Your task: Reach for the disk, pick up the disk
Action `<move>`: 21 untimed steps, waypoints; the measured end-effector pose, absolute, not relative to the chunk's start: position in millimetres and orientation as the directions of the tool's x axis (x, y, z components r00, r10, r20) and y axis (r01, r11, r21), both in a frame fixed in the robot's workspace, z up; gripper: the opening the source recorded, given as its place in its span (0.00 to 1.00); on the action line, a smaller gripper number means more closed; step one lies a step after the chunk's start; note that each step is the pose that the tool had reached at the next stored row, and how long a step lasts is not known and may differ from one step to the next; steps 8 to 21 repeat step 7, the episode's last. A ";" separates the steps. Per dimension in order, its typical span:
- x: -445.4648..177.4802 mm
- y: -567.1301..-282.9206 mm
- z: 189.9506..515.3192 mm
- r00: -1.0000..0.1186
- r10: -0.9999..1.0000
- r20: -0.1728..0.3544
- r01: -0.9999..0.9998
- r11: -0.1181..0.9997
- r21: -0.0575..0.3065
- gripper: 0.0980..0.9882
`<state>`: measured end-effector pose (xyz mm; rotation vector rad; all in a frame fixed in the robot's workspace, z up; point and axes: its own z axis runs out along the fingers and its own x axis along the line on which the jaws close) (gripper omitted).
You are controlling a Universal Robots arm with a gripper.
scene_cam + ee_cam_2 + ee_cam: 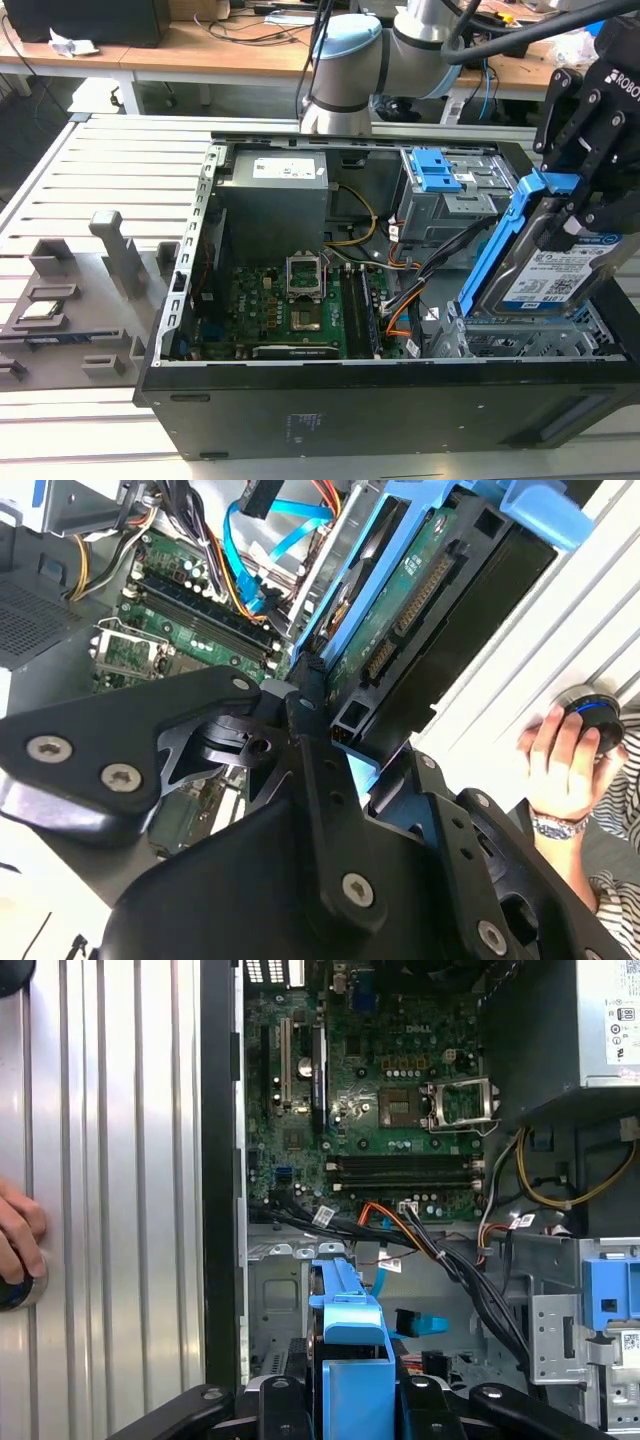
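The disk [548, 272], silver with a white-and-blue label and a blue plastic bracket, stands on edge and tilted above the grey drive bay [520, 338] at the exterior view's right end of the open computer case. My black gripper [570, 215] is shut on its upper end, a finger on each face. In the second wrist view the disk's green circuit board [400, 595] and blue bracket run away from the gripper [335, 735]. In the first wrist view the bracket's blue end [345, 1325] sticks out between the fingers [272, 1392].
The case holds a motherboard [290, 300], a power supply [275, 190], a grey drive cage with blue latches [435, 175] and loose cables [420, 275] beside the bay. Grey fixtures [110, 260] stand on the slatted table. A person's hand [560, 760] rests on a round knob beside the case.
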<state>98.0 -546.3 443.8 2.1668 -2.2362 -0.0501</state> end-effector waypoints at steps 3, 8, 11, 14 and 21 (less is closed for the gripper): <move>98.0 -546.3 443.7 -0.031 -1.000 -0.003 -0.999 0.031 0.042 0.30; 98.0 -546.2 443.6 -0.031 -1.000 -0.003 -0.999 0.031 0.042 0.30; 98.0 -546.2 443.6 -0.031 -1.000 -0.003 -0.999 0.031 0.042 0.30; 98.0 -546.2 443.6 -0.031 -1.000 -0.003 -0.999 0.031 0.042 0.30; 98.0 -546.2 443.6 -0.031 -1.000 -0.003 -0.999 0.031 0.042 0.30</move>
